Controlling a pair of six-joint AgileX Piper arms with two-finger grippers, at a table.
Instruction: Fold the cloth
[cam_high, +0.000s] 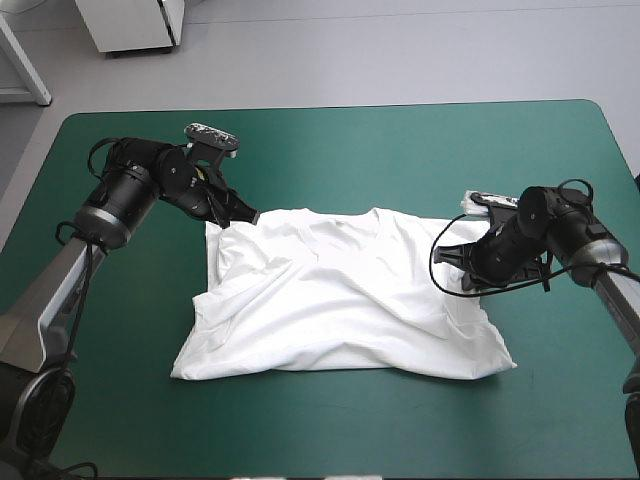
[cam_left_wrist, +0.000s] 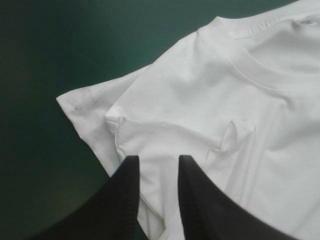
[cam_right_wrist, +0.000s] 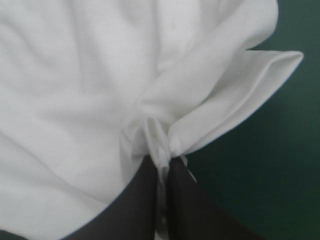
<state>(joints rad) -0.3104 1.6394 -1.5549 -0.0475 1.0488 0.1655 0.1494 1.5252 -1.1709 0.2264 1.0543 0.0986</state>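
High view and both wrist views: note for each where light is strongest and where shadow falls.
High view: the T-shirt evenly lit, soft grey shade in its creases, a thin shadow under its near edge. Left wrist view: the teal-green cover darkens almost to black away from the T-shirt. Right wrist view: the T-shirt glares bright, shaded only where it bunches at the right gripper.

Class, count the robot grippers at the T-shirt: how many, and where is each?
2. The left gripper, partly open, is at the T-shirt's far left corner; the right gripper is shut on its right edge. None seems hidden.
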